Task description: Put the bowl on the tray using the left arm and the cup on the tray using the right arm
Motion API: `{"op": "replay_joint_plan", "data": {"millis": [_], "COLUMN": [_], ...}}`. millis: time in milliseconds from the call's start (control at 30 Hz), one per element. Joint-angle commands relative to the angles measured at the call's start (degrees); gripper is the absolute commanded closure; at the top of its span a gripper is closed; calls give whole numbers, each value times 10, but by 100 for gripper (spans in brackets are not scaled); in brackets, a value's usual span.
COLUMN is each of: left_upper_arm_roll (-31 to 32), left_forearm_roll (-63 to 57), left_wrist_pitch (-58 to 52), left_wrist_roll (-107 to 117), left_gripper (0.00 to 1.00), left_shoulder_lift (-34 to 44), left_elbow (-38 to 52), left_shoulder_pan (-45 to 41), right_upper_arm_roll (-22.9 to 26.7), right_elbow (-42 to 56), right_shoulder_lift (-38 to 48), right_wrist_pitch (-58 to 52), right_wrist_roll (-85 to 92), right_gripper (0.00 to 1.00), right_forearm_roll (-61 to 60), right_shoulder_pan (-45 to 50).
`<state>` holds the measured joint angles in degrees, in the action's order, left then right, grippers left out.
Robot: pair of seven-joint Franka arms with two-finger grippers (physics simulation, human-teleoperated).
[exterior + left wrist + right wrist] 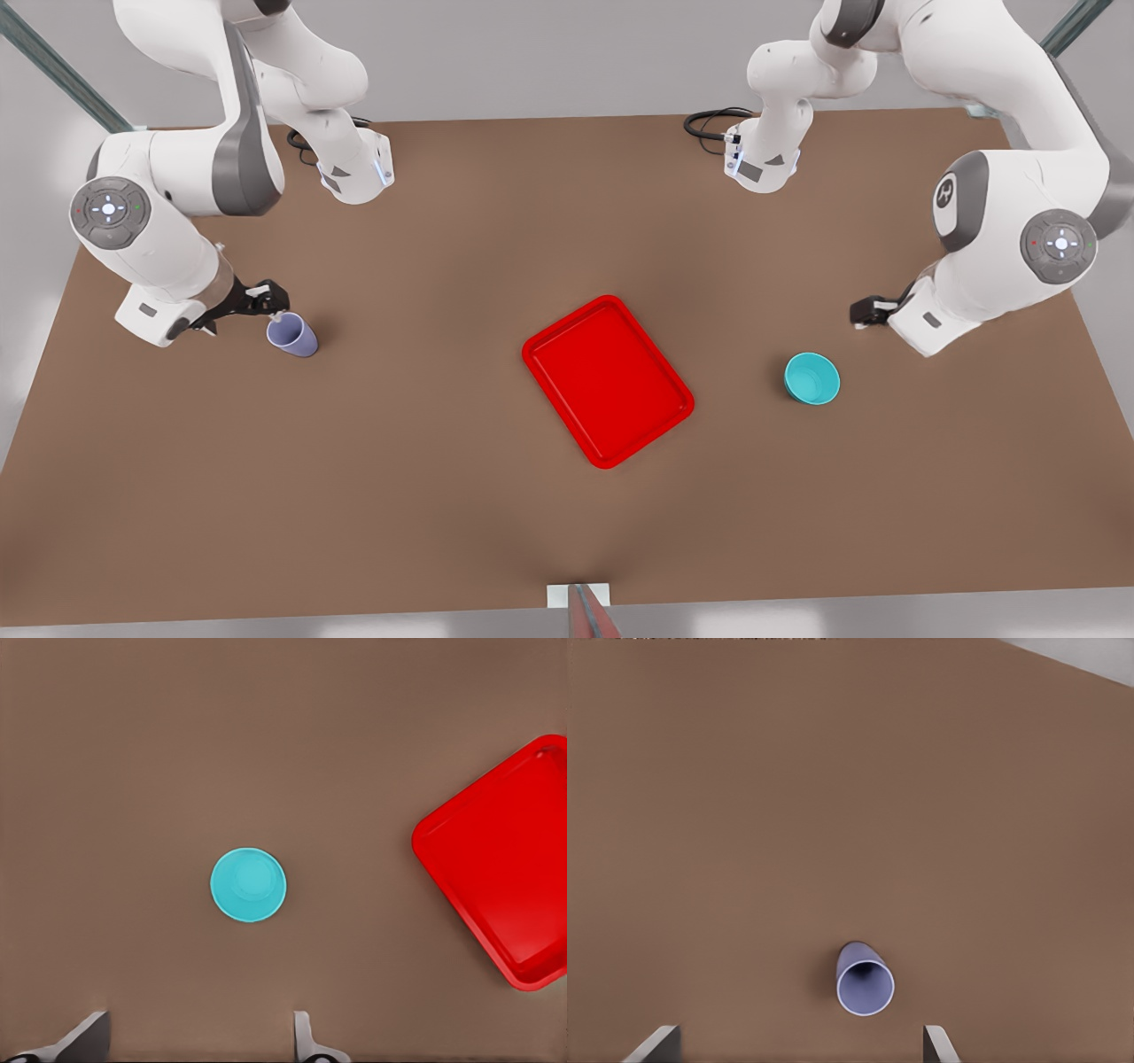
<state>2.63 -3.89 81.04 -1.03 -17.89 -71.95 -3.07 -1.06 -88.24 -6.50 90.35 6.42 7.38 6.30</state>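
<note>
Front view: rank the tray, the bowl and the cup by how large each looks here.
1. The tray, by far the largest.
2. The bowl.
3. The cup, slightly smaller than the bowl; the two are close, so that order is less sure.

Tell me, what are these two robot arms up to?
They are about to move two things onto the empty red tray. The right gripper, open, hovers by the cup; the left gripper, open, hangs near the bowl. Both things sit on the table, ungrasped.
</note>
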Motion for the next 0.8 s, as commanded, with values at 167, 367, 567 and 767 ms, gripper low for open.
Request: {"op": "replay_joint_plan", "data": {"millis": [167, 367, 567, 767], "left_upper_arm_roll": [-4, -4, -7, -7], "left_forearm_roll": [-1, -4, -39, -36], "left_wrist_pitch": [31, 90, 214, 293], "left_wrist_roll": [12, 64, 59, 58], "left_gripper": [0, 0, 0, 0], "left_shoulder_lift": [-13, -44, -52, -32], "left_elbow": [0, 1, -93, -217], "left_shoulder_pan": [-47, -132, -127, -120], "right_upper_arm_roll": [0, 0, 0, 0], "right_elbow": [-1, 0, 0, 0], "right_shoulder_lift": [-1, -6, -11, -13], "right_wrist_pitch": [0, 1, 1, 1], "right_wrist_roll": [0, 0, 0, 0], "right_gripper": [0, 0, 0, 0], "right_forearm_roll": [0, 0, -1, -2], "right_shoulder_pan": [-4, -4, -5, -8]}}
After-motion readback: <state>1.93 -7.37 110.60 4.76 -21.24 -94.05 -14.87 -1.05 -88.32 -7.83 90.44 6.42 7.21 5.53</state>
